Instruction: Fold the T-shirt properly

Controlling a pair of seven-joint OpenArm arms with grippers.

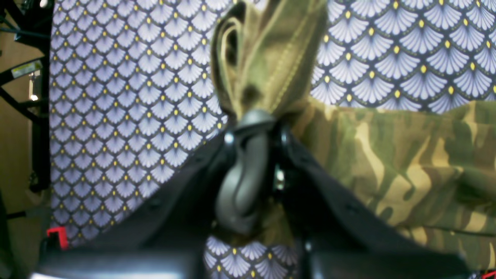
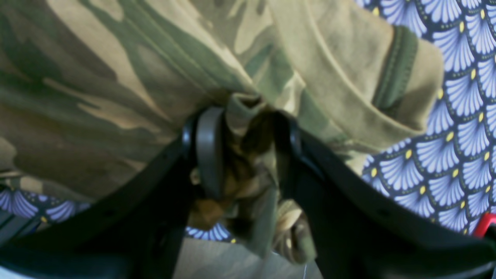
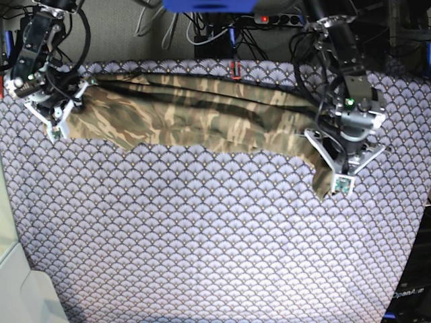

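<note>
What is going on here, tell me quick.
Two robot arms hold a camouflage T-shirt stretched along the far edge of the fan-patterned cloth. The left gripper is shut on a bunched bit of hem, and the right gripper is clamped on a thick wad of fabric at the other end. No neat fold shows yet.

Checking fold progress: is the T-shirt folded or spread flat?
Neither: the T-shirt hangs bunched in a long band, stretched between the left gripper and right gripper, each pinching an end above the patterned cloth.
</note>
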